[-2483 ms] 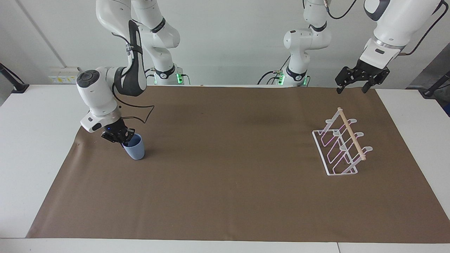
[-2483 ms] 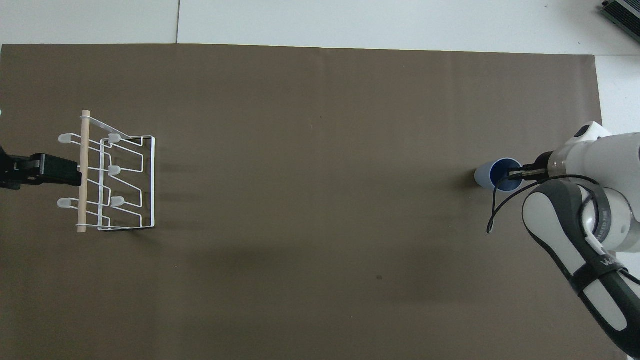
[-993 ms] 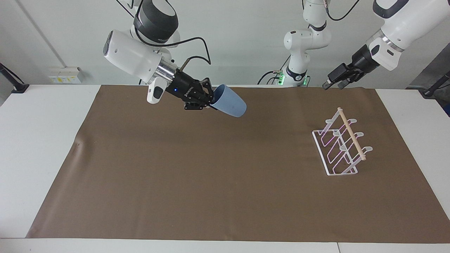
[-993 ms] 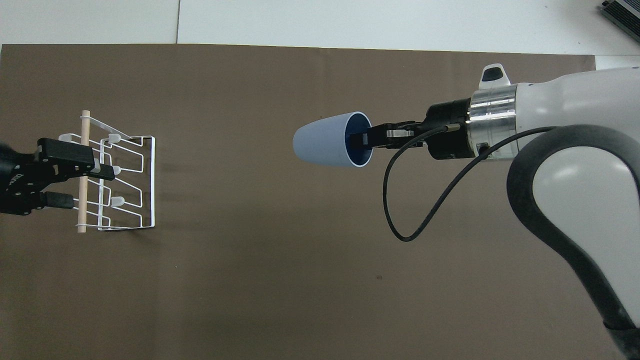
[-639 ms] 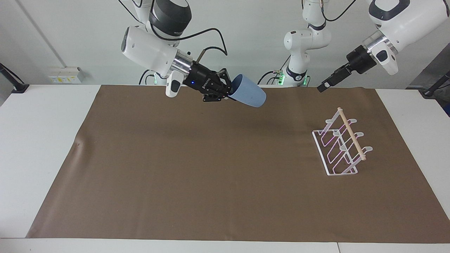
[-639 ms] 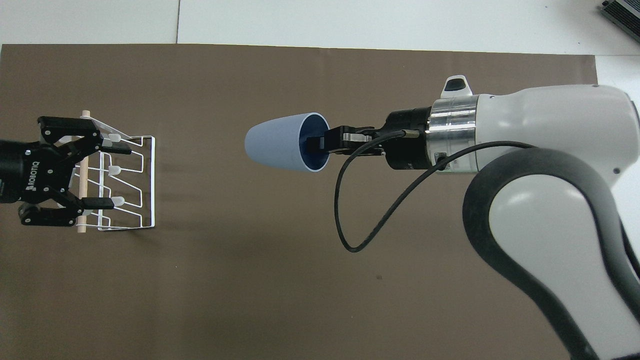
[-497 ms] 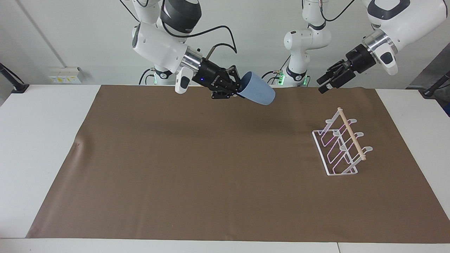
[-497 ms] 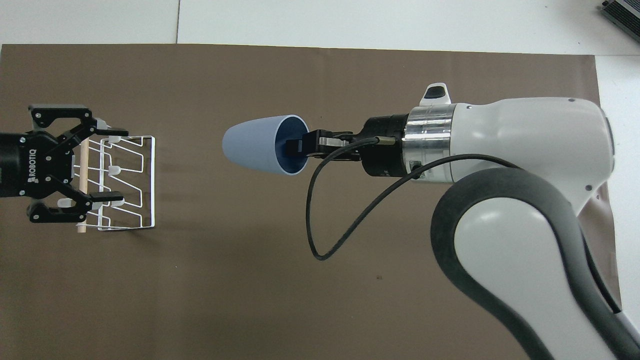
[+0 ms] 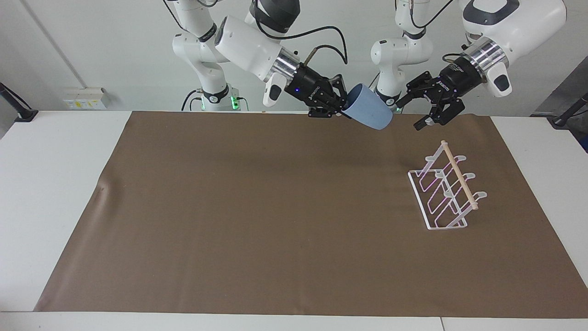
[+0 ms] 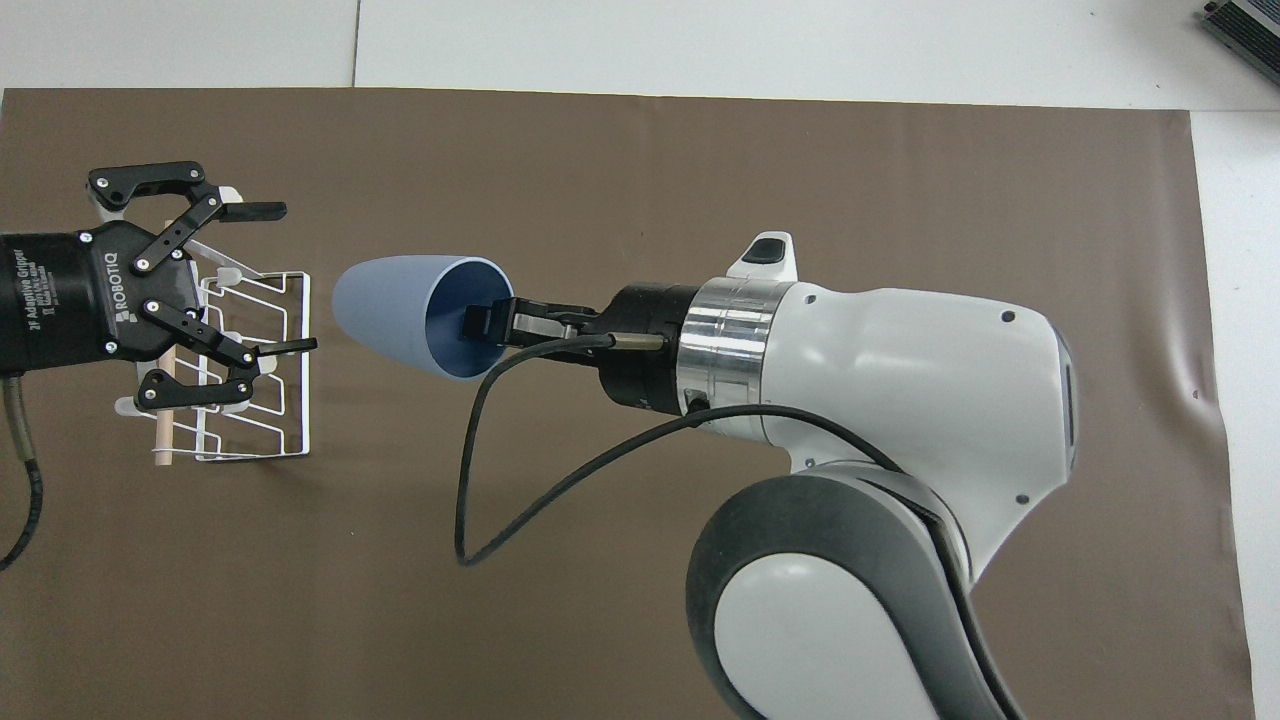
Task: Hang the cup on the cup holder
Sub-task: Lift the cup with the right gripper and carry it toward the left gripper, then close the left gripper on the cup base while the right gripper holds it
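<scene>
Lying on its side in the air, the cup (image 9: pixel 369 113) is carried above the brown mat (image 9: pixel 275 220), its narrow base pointing toward the left arm's end of the table and its open mouth turned back toward the right gripper (image 9: pixel 341 109). That gripper is clamped on the rim, one finger inside the mouth and the other outside; from overhead the inner fingertip (image 10: pixel 478 325) shows dark against the blue interior, while the outer one is hidden by the cup wall. Much of the right arm's white and grey body fills the lower part of the overhead view and is cut off at its edge.

Just past the cup's base, apart from it, the left gripper (image 9: pixel 419 110) hangs in the air with its fingers spread wide and nothing between them. From overhead it covers part of the rack (image 10: pixel 262 370), though the facing view shows it well above it.

The rack stands on the mat toward the left arm's end, its wooden rod (image 9: pixel 458 174) across the top and its pegs bare. Its thin white wires are hard to trace singly.
</scene>
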Action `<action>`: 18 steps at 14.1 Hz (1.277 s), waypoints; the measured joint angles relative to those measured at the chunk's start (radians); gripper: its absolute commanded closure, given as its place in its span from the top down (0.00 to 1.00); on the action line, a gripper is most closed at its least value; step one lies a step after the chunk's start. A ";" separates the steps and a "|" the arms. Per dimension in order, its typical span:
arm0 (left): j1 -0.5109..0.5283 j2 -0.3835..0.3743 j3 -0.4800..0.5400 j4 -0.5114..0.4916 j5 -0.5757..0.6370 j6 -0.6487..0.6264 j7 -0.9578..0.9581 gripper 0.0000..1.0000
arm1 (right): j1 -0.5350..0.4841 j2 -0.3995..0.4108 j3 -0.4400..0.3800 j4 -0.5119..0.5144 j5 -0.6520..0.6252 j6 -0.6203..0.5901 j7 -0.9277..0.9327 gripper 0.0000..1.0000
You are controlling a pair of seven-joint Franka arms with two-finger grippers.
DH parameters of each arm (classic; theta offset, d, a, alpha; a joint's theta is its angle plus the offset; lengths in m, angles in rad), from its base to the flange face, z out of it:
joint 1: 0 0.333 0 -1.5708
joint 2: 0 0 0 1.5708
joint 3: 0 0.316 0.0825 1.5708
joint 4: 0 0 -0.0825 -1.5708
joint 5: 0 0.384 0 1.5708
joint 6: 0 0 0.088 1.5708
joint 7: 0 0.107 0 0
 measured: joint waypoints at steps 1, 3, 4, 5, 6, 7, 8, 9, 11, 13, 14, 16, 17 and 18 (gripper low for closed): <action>-0.002 0.000 0.000 -0.003 -0.010 0.015 -0.005 1.00 | 0.000 0.000 0.011 -0.002 0.000 0.012 0.004 0.00; -0.008 -0.001 0.001 -0.005 -0.013 0.023 -0.004 1.00 | 0.000 0.000 0.015 -0.006 0.000 0.023 0.009 0.00; -0.015 -0.002 0.001 -0.005 -0.013 0.024 0.003 1.00 | -0.001 0.000 0.015 -0.007 0.000 0.023 0.013 0.00; -0.022 -0.005 0.002 -0.006 -0.013 0.024 0.010 1.00 | -0.001 0.000 0.015 -0.010 0.000 0.023 0.021 0.00; -0.028 -0.007 0.001 -0.007 -0.013 0.021 0.016 1.00 | -0.001 0.000 0.016 -0.013 0.000 0.023 0.029 0.00; -0.032 -0.009 0.001 -0.008 -0.013 0.014 0.018 1.00 | -0.001 0.000 0.016 -0.016 0.000 0.023 0.031 0.00; -0.035 -0.009 0.001 -0.009 -0.013 0.004 0.019 1.00 | -0.001 0.000 0.017 -0.019 0.000 0.023 0.032 0.00; -0.035 -0.009 0.003 -0.009 -0.013 -0.011 0.023 1.00 | -0.001 0.000 0.018 -0.021 0.000 0.023 0.032 0.00; -0.034 -0.009 0.013 -0.009 0.002 -0.069 0.048 1.00 | -0.001 0.000 0.022 -0.021 0.000 0.023 0.033 0.00; -0.034 -0.012 0.020 -0.009 0.032 -0.124 0.061 1.00 | -0.001 0.000 0.023 -0.021 0.001 0.023 0.033 0.00; -0.034 -0.013 0.020 -0.008 0.036 -0.130 0.063 1.00 | -0.001 0.000 0.023 -0.021 0.001 0.023 0.033 0.00; -0.034 -0.016 0.018 -0.008 0.037 -0.134 0.065 1.00 | -0.001 0.000 0.023 -0.021 0.001 0.023 0.033 0.00; -0.034 -0.016 0.015 -0.008 0.037 -0.134 0.066 1.00 | -0.001 0.000 0.023 -0.021 0.001 0.023 0.033 0.00; -0.035 -0.017 0.012 -0.008 0.037 -0.133 0.066 1.00 | -0.001 0.000 0.023 -0.021 0.001 0.023 0.034 0.00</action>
